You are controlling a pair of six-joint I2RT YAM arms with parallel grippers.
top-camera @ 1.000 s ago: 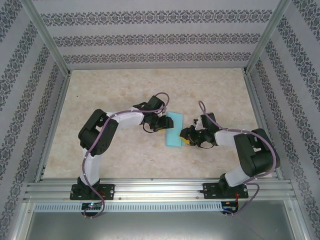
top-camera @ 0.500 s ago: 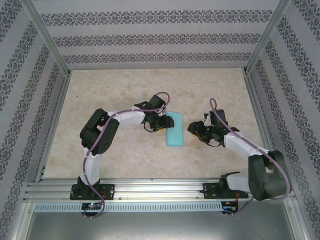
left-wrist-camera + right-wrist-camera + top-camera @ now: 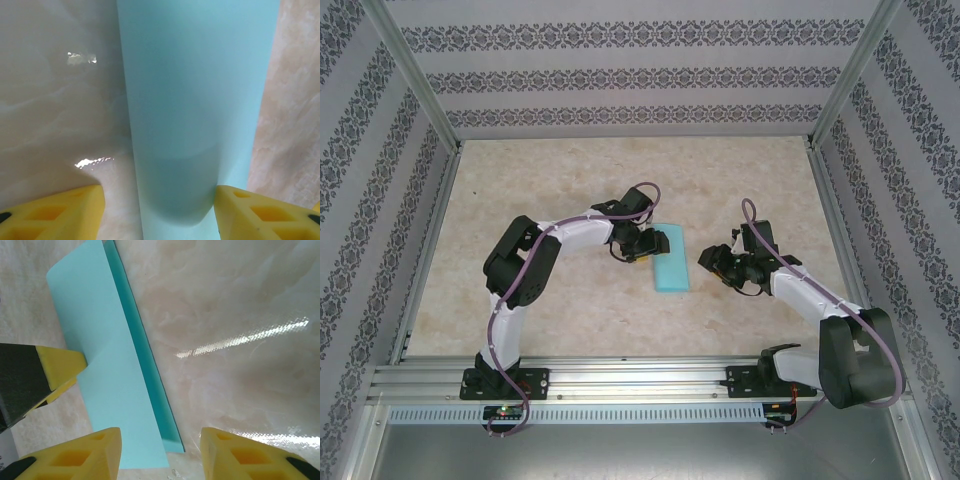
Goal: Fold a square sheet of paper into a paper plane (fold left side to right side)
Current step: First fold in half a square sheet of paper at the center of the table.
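The thin light turquoise paper sheet (image 3: 671, 260), folded into a narrow strip, lies on the beige marbled worktop (image 3: 570, 180) between the arms. The left gripper (image 3: 657, 243), fingers spread, seems to pin its left edge, probably to set the crease. The right gripper (image 3: 709, 262) hovers just beside, fingers released.

Right claw (image 3: 160, 440), fingers spread, faces the folded sheet of paper (image 3: 112, 385)

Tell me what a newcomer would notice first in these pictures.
The turquoise paper, folded into a narrow strip, lies mid-table and stands out against the beige marbled table. The open left tool is at its left edge, and the open right tool sits just off its right side, not touching it.
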